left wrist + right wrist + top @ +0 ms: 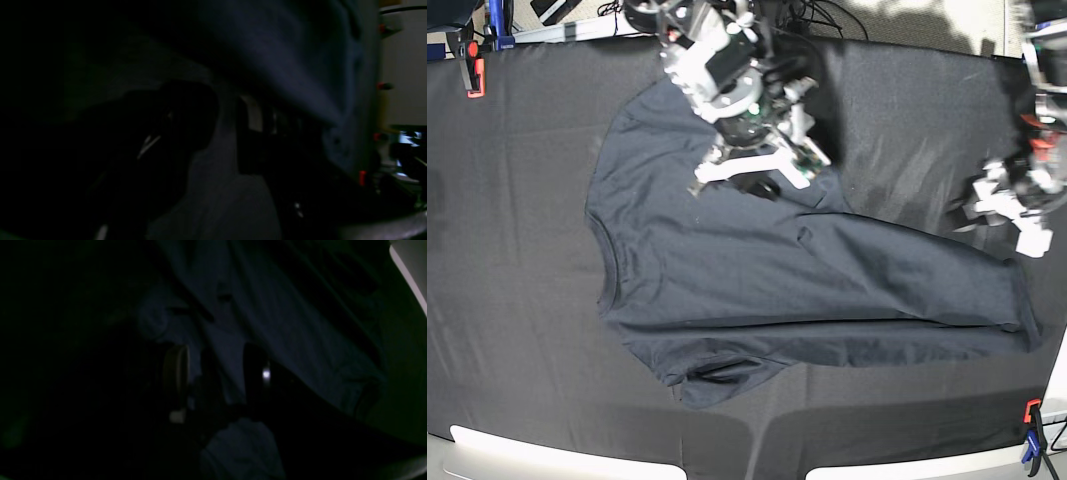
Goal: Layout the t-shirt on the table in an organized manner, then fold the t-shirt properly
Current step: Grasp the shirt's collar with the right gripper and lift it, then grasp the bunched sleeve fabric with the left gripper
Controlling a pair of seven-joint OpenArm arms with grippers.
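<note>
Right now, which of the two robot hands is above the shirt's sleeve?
The right gripper, upper middle in the base view, over the t-shirt. The left gripper is at the hem end.

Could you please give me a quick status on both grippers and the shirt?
Right gripper above the dark navy short-sleeved t-shirt, part open. Left gripper at the hem corner, grip unclear. Shirt spread, wrinkled. Nothing in the way.

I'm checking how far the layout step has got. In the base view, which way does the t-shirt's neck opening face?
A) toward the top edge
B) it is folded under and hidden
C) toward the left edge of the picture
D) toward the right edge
C: the curved collar of the t-shirt sits at the cloth's left end, and the hem lies at the right.
</note>
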